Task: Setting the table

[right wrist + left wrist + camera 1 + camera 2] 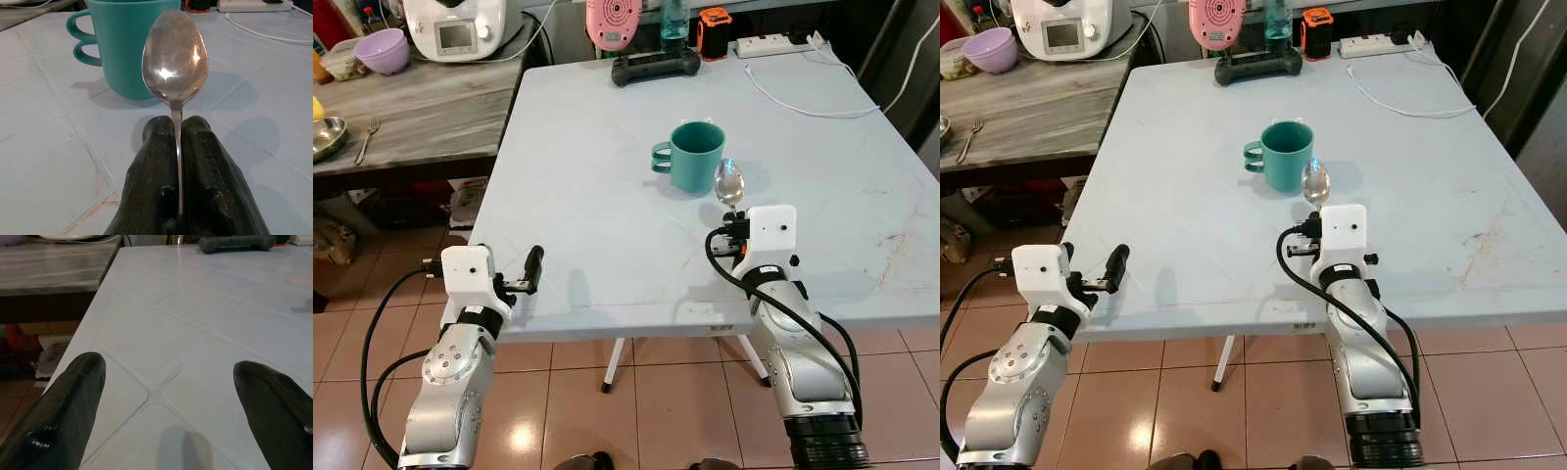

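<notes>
A teal mug stands upright near the middle of the pale blue table, handle to the left. Just in front of it, my right gripper is shut on the handle of a metal spoon, whose bowl points up toward the mug. The spoon bowl hangs a little above the table, right of the mug's base. My left gripper is open with nothing between its fingers, low over the table's front left corner.
A black game controller, pink speaker, bottle, orange device, power strip and white cable lie along the far edge. A wooden side counter on the left carries a purple bowl, white appliance, fork and metal dish. Tiled floor lies below.
</notes>
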